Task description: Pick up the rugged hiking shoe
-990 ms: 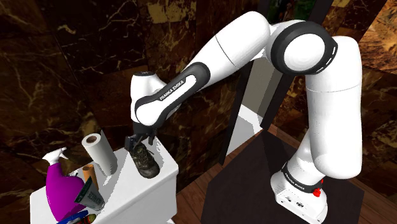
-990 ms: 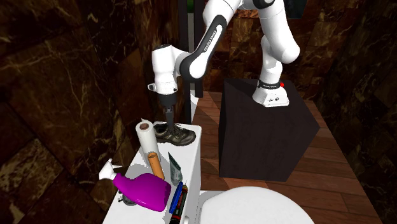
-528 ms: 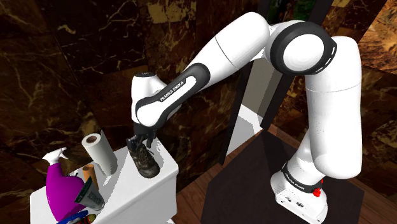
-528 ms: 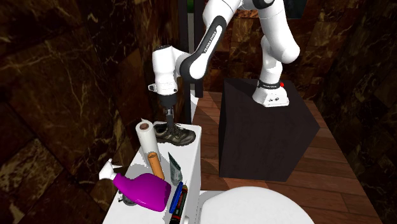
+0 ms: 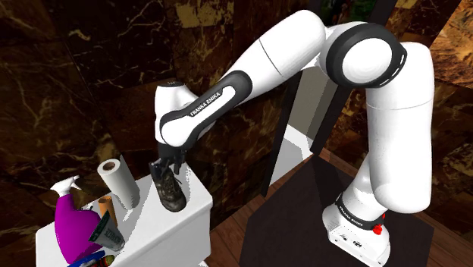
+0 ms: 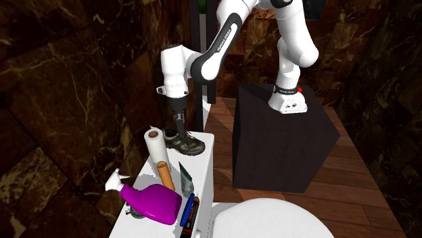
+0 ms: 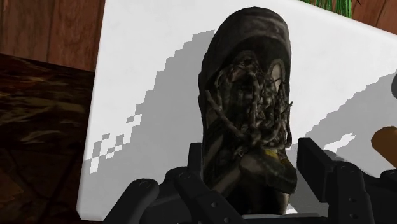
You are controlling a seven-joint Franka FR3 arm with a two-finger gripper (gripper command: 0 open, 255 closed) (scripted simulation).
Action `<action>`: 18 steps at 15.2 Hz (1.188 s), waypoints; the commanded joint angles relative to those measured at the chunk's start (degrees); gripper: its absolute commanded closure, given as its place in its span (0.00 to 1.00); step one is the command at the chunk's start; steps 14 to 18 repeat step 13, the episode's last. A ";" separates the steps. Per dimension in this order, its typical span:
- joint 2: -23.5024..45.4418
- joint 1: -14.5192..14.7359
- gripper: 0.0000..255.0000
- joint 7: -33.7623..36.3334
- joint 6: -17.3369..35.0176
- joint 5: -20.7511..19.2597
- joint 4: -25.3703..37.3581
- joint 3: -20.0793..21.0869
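Over white top [image 5: 151, 227] | clamped on shoe [image 7: 248, 83] collar with gripper [image 7: 251, 162], 2 fingers [image 7: 318, 167] | held there as stiffest, narrowest part, likely.

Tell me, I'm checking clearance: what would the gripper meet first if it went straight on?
The dark hiking shoe, clasped between the jaws of the gripper; past it, probably the white surface beneath.

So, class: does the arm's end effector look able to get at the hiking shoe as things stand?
Very likely yes: the end effector flanks the hiking shoe at its ankle, seemingly clasping it; the paper roll stands aside.
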 commanded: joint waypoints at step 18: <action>-5.75 -0.83 1.00 0.74 -7.25 0.99 1.77 0.76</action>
